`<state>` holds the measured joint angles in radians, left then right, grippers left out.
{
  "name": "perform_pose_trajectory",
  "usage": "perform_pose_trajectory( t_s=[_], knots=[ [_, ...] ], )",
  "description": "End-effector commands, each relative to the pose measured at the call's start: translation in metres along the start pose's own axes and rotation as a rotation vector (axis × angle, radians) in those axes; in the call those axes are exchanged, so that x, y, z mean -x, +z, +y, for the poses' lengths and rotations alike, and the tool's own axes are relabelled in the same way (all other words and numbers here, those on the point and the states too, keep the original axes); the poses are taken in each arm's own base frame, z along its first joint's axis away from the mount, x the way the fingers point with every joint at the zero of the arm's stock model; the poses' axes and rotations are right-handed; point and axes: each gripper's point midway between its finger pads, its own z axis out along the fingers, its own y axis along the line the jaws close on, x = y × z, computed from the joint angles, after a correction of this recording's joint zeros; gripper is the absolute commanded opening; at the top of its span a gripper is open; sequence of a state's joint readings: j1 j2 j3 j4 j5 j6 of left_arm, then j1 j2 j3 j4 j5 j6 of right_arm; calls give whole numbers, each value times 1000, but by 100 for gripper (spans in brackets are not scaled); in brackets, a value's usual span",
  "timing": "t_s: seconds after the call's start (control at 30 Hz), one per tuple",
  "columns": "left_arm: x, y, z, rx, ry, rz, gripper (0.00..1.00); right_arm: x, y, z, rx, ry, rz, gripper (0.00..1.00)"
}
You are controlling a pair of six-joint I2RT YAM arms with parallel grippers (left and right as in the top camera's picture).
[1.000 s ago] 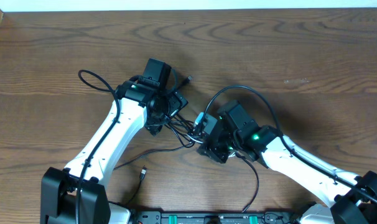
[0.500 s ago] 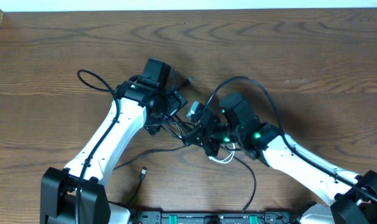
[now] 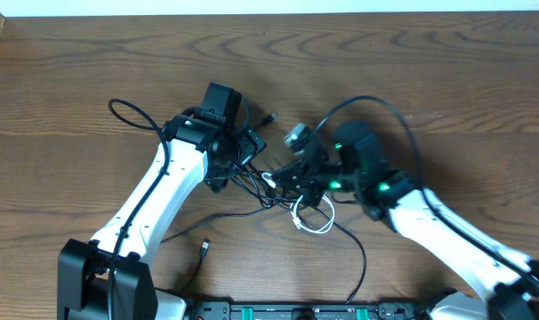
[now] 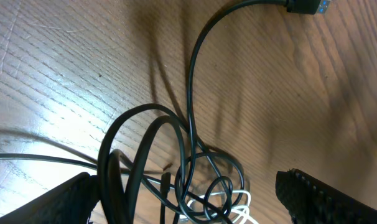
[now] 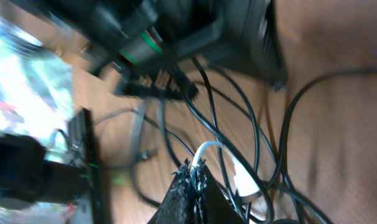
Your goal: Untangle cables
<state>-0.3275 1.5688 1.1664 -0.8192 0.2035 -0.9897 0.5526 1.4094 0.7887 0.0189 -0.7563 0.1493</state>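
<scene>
The cables (image 3: pixel 262 185) lie in a messy bunch on the tabletop (image 3: pixel 74 71). The left gripper (image 4: pixel 188 190) is wide open right over the black loops and holds nothing. One black cord runs away from the bunch to a plug (image 4: pixel 303 6). The right gripper (image 5: pixel 191 175) is pinched shut on the white cord (image 5: pixel 208 145), which curls out from its tips beside the bunch.

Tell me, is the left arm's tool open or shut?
The left tool is open: its wrist camera shows both fingers far apart, with black cords looped between them, unpinched.
</scene>
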Motion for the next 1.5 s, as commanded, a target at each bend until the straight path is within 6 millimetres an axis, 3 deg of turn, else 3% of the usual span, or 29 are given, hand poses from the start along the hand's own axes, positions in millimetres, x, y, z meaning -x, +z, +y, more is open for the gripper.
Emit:
perform_pose_trajectory(
  t_s=[0.0,0.1,0.2,0.33,0.43,0.57,0.73,0.77,0.9,0.97,1.03,1.17,1.37,1.47],
  knots=[
    [5,-9,-4,-20,13,-29,94,20,-32,25,80,-17,-62,1],
    [5,-9,-4,-20,13,-29,95,24,-59,10,-50,5,-90,1],
    [8,-9,-2,-10,13,-45,94,20,-90,-28,-315,59,-109,1],
    [9,-9,-2,-6,13,-52,94,3,-137,-73,-665,165,-115,1],
    [9,-9,-2,-7,13,-51,95,-10,-170,-96,-878,243,-121,1],
    [9,-9,-2,-7,13,-52,94,-24,-196,-112,-1043,311,-118,1],
    [9,-9,-2,-7,13,-51,94,-42,-253,-134,-1389,468,-206,1],
    [9,-9,-2,-7,13,-51,94,-44,-258,-135,-1411,484,-217,6],
    [9,-9,-2,-7,13,-51,94,-56,-259,-137,-1416,580,-225,20],
    [9,-9,-2,-7,13,-51,95,-61,-248,-136,-1364,604,-194,31],
    [9,-9,-2,-7,13,-51,95,-64,-234,-134,-1292,625,-161,57],
    [9,-9,-2,-6,13,-52,94,-64,-201,-122,-1092,589,-74,92],
    [9,-9,-2,-6,13,-52,95,-68,-169,-101,-875,632,-20,99],
    [9,-9,-2,-6,13,-52,94,-81,-166,-105,-906,646,31,99]
  ],
)
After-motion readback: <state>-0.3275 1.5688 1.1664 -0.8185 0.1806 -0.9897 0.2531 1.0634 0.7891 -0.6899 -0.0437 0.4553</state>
